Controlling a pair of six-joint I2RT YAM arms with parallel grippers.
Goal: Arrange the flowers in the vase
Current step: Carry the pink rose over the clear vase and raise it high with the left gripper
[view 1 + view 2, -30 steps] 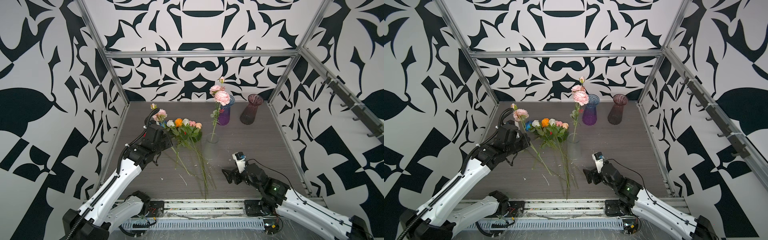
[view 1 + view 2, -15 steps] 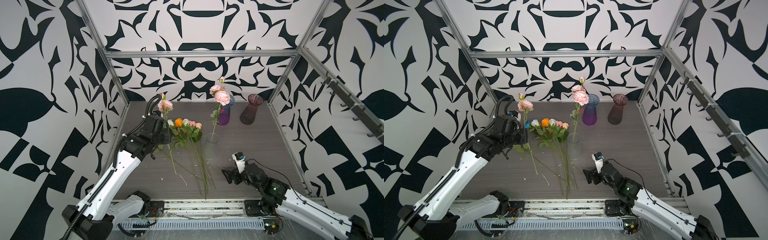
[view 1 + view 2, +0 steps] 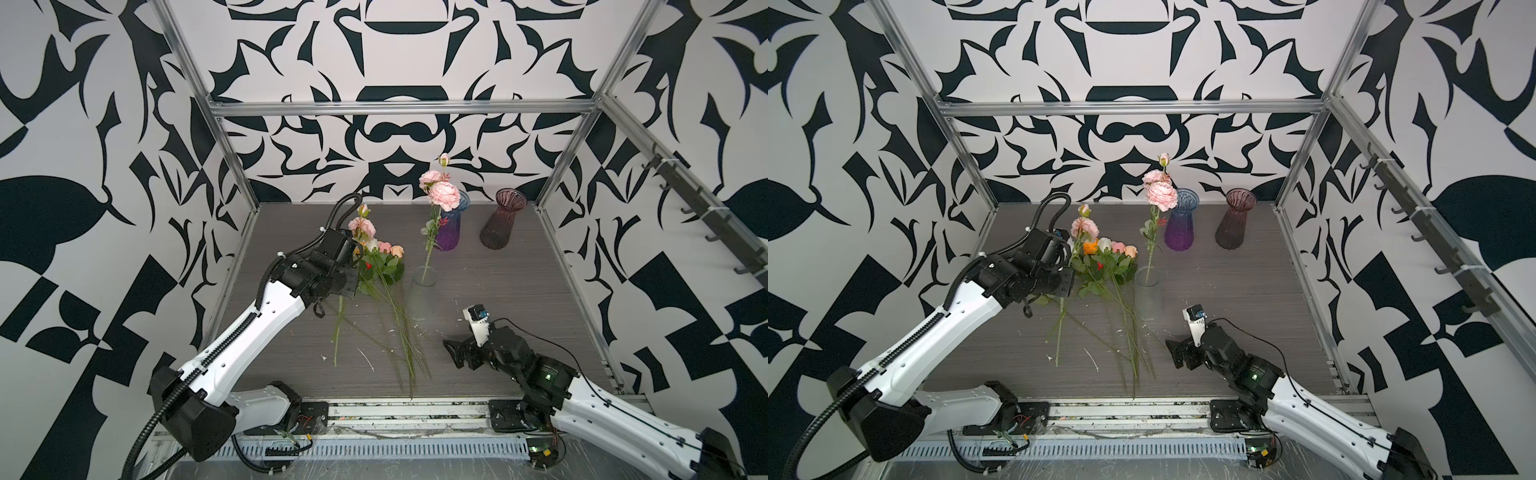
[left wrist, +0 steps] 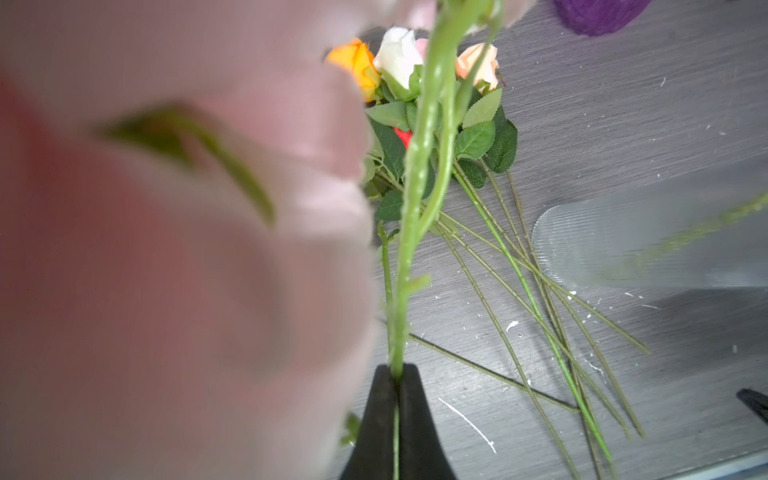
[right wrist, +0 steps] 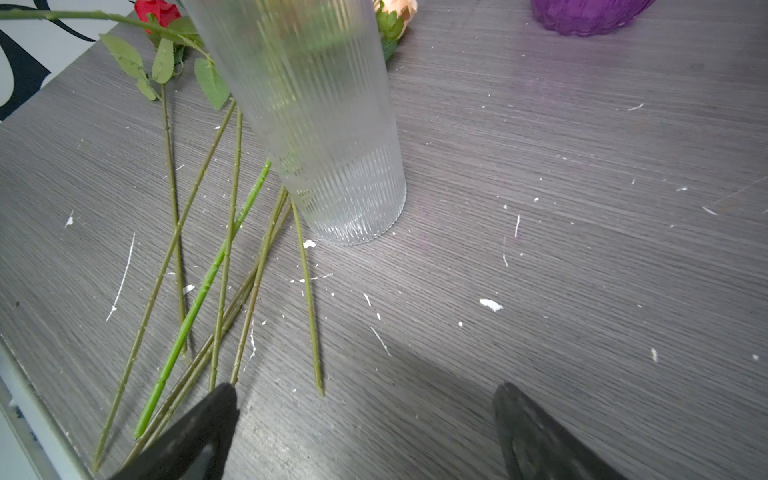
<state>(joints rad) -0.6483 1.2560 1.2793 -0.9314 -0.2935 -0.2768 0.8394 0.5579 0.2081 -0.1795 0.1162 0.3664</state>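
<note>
My left gripper (image 3: 347, 289) (image 3: 1065, 286) (image 4: 398, 370) is shut on the green stem of a pink flower (image 3: 361, 226) (image 3: 1084, 226), held upright above the table, its lower stem hanging free. The blurred bloom fills much of the left wrist view. The clear ribbed vase (image 3: 424, 286) (image 3: 1148, 291) (image 5: 316, 116) stands to the right of it and holds a tall pink frilly stem (image 3: 444, 195) (image 3: 1160, 195). Several more flowers (image 3: 386, 257) (image 3: 1108, 253) (image 4: 399, 54) lie on the table between them. My right gripper (image 3: 451, 351) (image 3: 1173, 349) (image 5: 365, 395) hovers open and empty in front of the vase.
A blue-purple vase (image 3: 449, 226) (image 3: 1179, 226) and a dark pink vase (image 3: 498, 224) (image 3: 1233, 224) stand at the back. Long stems (image 5: 224, 270) fan out toward the front edge. Metal frame posts (image 3: 241, 174) border the table.
My left arm has raised the pink flower from a slant to upright and carried it right, over the lying flowers. The right arm has not moved.
</note>
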